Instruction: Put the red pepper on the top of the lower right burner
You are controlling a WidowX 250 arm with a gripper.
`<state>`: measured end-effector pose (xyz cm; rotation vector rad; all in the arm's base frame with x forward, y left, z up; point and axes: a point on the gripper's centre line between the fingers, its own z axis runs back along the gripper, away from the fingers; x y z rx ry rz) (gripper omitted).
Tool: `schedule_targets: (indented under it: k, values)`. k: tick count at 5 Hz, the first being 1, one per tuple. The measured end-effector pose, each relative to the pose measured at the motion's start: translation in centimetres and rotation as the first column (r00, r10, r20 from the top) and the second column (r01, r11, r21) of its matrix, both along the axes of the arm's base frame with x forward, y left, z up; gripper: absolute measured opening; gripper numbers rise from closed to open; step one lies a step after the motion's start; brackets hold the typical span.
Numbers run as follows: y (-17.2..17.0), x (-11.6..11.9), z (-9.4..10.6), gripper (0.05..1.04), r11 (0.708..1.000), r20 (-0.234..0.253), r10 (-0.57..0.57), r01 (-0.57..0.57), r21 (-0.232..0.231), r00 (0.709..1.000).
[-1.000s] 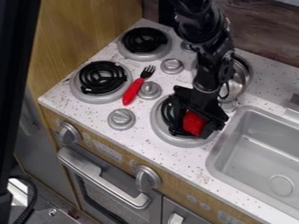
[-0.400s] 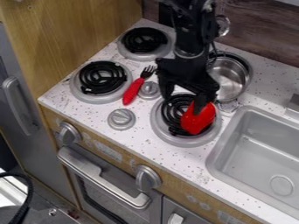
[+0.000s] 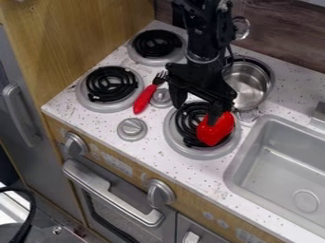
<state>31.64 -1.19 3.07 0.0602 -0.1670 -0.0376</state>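
Note:
My gripper (image 3: 195,108) hangs over the upper part of the lower right burner (image 3: 182,148), its two fingers spread apart and pointing down. The red pepper (image 3: 215,129) lies on the right half of that burner's black coil. The right fingertip overlaps the pepper's upper edge in the view; whether they touch I cannot tell. The left fingertip is over the coil's upper left side, away from the pepper. Between the fingers part of the coil shows.
A red-handled fork (image 3: 145,98) lies left of the gripper, beside grey knobs (image 3: 132,129). Behind the burner, to the right, a metal pot (image 3: 246,85) stands on another burner. The sink (image 3: 283,163) is at the right, two more burners at the left.
The gripper has opened, letting go of the pepper, and moved up and left. More of the pepper now shows on the burner. The last shift since half a second ago is slight, leftward.

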Motion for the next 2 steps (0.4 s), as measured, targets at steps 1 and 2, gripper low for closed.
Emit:
schedule_targets:
  k: [1, 2]
  values:
    - [0.05, -0.05, -0.03, 1.0, 1.0, -0.002, 0.0, 0.0, 0.0, 1.0]
    - [0.0, 0.0, 0.0, 1.0, 1.0, 0.0, -0.003, 0.003, 0.001, 1.0]
